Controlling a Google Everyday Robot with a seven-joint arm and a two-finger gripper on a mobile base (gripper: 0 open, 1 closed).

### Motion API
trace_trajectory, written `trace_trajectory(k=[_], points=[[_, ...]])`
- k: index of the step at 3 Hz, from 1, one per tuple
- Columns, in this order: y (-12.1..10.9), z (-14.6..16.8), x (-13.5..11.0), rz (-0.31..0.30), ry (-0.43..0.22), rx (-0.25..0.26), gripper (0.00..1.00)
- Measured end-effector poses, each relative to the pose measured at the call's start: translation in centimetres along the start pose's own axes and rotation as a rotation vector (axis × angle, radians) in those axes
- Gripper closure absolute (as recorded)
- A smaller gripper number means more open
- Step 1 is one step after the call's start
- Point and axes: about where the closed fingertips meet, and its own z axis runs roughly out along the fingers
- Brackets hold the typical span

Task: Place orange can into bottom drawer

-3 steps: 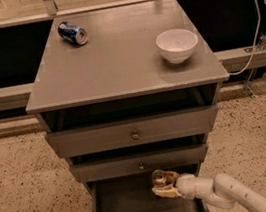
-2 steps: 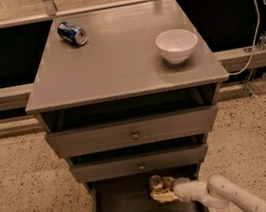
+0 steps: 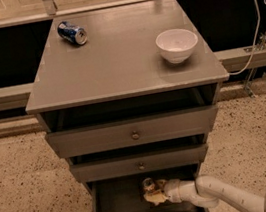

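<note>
Gripper (image 3: 157,195): releasing orange can (image 3: 148,185) within bottom drawer (image 3: 118,207). Advisable: open clear of can before withdrawing.

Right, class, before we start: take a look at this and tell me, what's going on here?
A robot arm reaches in from the lower right into the open bottom drawer of a grey cabinet. Its gripper is inside the drawer, releasing the orange can on the dark drawer floor. The can is being let go now. On the cabinet top, a blue can lies on its side and a white bowl stands untouched.
</note>
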Motion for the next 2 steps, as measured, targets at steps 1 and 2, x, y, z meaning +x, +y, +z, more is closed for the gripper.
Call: trace_trajectory(k=[1,2], points=[[0.26,0.11,-0.11,-0.002,-0.004,-0.009,0.23],[0.45,0.37,-0.12,-0.001,-0.005,-0.013,0.00]])
